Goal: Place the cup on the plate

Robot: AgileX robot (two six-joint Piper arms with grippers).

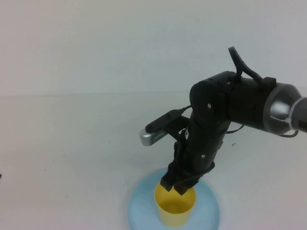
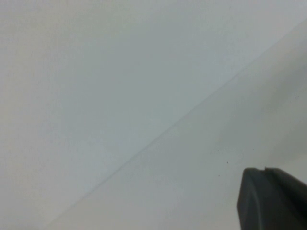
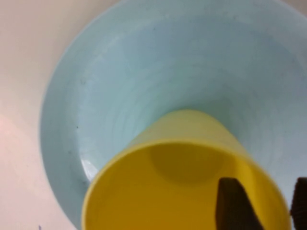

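the left claw (image 2: 271, 199) shows only as a dark corner over bare worktop (image 2: 144, 96) in its wrist view, parked off the job; whether it is open i cannot tell. the plate (image 1: 208, 211) lies near the front. the cup (image 1: 175, 205) stands upright on it, so the placing looks done. the right claw (image 1: 173, 184) is opening at the cup's rim, one finger inside, one outside, likely releasing it.

One yellow cup (image 1: 175, 206) stands on one light blue plate (image 1: 139, 206), near the front of one white counter (image 1: 72, 158). Two pincers show: the right pincer (image 1: 173, 184) at the cup's far rim, and the left pincer (image 2: 268, 199) over bare counter.
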